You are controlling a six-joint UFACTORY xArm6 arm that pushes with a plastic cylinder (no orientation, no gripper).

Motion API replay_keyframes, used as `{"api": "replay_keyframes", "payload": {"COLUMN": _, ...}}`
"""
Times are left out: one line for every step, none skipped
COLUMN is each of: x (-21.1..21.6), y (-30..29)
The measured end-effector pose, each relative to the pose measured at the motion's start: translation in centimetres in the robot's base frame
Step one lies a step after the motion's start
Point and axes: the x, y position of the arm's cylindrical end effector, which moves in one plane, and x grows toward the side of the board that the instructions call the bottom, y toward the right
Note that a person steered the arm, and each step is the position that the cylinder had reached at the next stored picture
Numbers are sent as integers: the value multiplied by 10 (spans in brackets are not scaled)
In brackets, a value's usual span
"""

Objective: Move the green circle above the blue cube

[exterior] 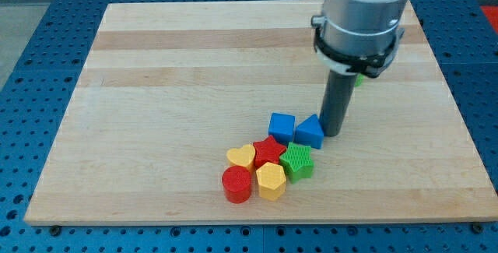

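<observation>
My tip [334,132] touches the blue triangular block's [310,131] right side; blue cube [281,125] just left; green circle [359,79] mostly hidden behind the arm, orientation indiscernible; no fingers exist.

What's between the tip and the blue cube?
Camera view: a second blue block, seemingly triangular, sits between my tip and the blue cube.

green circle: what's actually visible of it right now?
Only a sliver of the green circle shows, a bright green edge peeking out behind the arm's grey housing at the view's right; its shape cannot be confirmed. It sits toward the view's top from my tip, which stands beside the blue triangular block. Contact cannot be judged.
</observation>
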Motion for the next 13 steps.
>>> {"api": "replay_keyframes", "payload": {"x": 6, "y": -20}}
{"api": "replay_keyframes", "payload": {"x": 10, "y": -26}}
{"api": "replay_keyframes", "payload": {"x": 6, "y": -3}}
{"api": "replay_keyframes", "payload": {"x": -7, "y": 69}}
{"api": "replay_keyframes", "payload": {"x": -56, "y": 131}}
{"api": "replay_keyframes", "payload": {"x": -113, "y": 133}}
{"api": "replay_keyframes", "payload": {"x": -134, "y": 107}}
{"api": "replay_keyframes", "payload": {"x": -122, "y": 74}}
{"api": "replay_keyframes", "payload": {"x": -120, "y": 34}}
{"api": "replay_keyframes", "payload": {"x": -118, "y": 4}}
{"api": "replay_keyframes", "payload": {"x": -105, "y": -4}}
{"api": "replay_keyframes", "payload": {"x": -87, "y": 6}}
{"api": "replay_keyframes", "payload": {"x": -73, "y": 6}}
